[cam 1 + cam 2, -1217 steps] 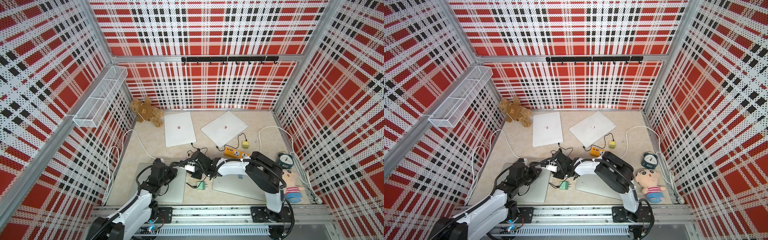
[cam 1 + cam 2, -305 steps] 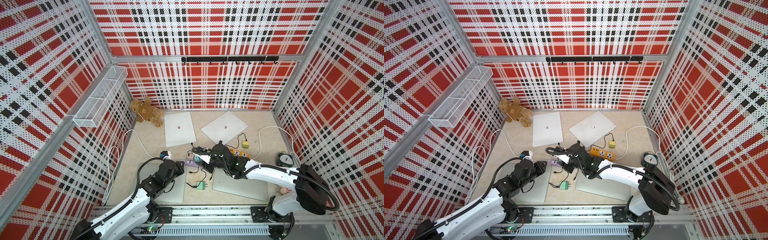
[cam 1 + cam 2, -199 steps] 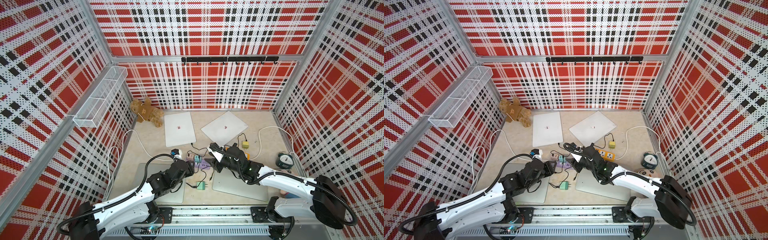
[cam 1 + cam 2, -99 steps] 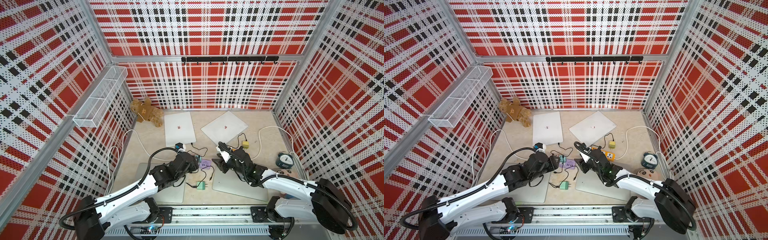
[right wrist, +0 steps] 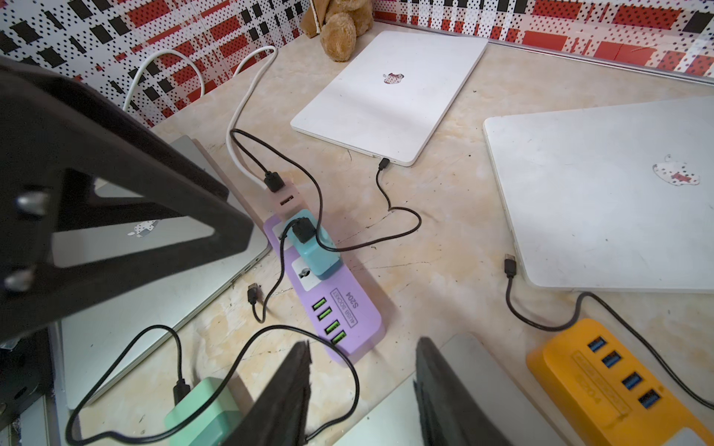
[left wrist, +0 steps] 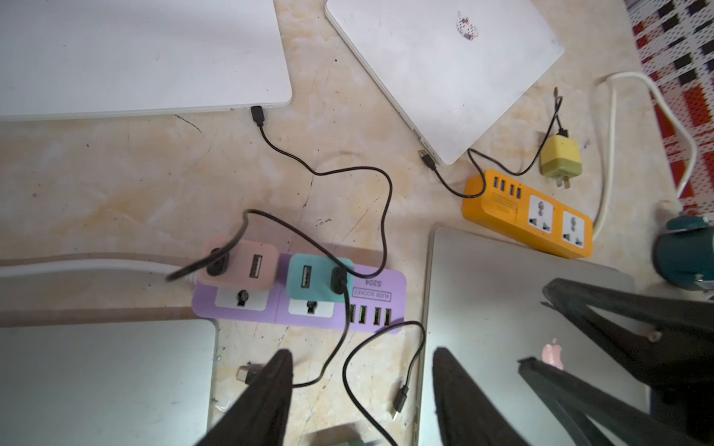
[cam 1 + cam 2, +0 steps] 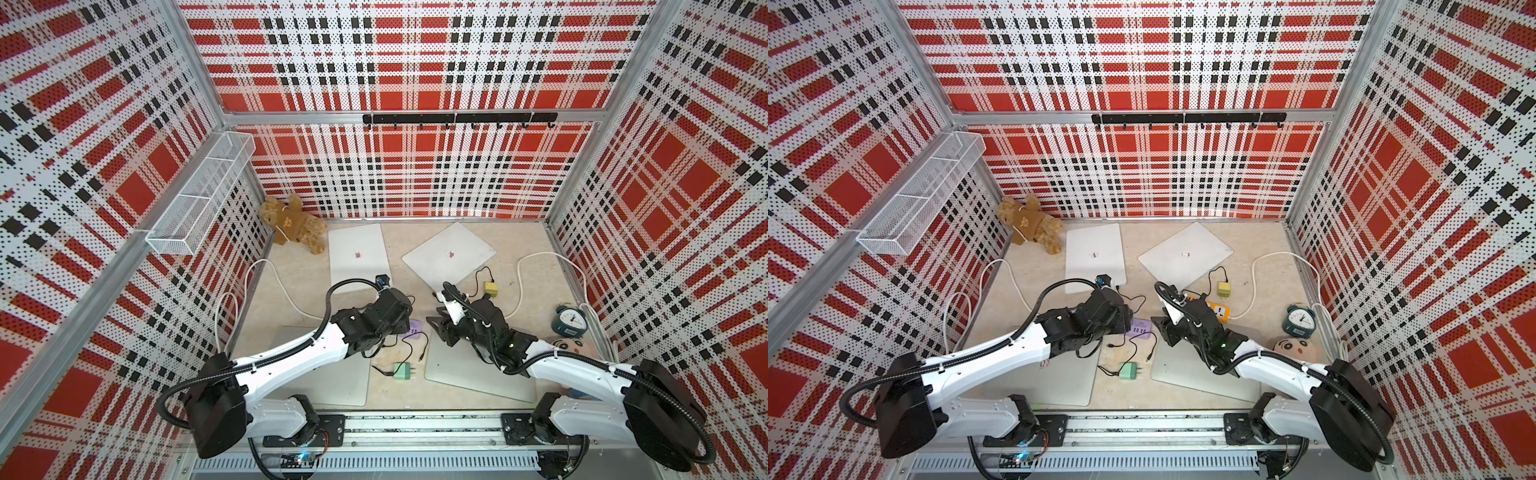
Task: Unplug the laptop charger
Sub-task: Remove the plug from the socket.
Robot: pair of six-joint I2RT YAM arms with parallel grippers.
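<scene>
- Left gripper (image 6: 361, 353) hangs open and empty just on the near-edge side of the purple strip (image 6: 278, 307). The right gripper (image 5: 363, 341) is also open and empty, at the strip's USB end.
- On that strip, mid-tabletop, the teal charger (image 6: 315, 280) stands plugged in, between the far corners of the left silver laptop (image 7: 345, 386) and the right silver laptop (image 7: 465, 370).
- The pink charger's cable (image 6: 258, 114) runs to the left white laptop (image 6: 135, 58) at the far edge and is seated in its port.
- I judge this to be the charger to pull. It lies just ahead of the left gripper, toward the far edge. The right gripper faces it down the strip's length, past the USB ports.
- The strip's long axis runs side to side, parallel to the near edge. The left fingers (image 6: 270, 386) are spaced along that same line, so they would probably close on the charger's two side faces.
- The left arm looks nearer and better lined up.
- The pink charger (image 6: 239, 266) sits just beside the teal charger, on the side away from the USB ports, which leaves little room for a finger.
- Count:
  - Four laptops: the three above and the right white laptop (image 7: 449, 255).
  - Two strips: purple, and the orange strip (image 6: 498, 208).
  - Four chargers: teal and pink plugged in, yellow charger (image 6: 560, 156) and green charger (image 5: 201, 413) lying loose.
</scene>
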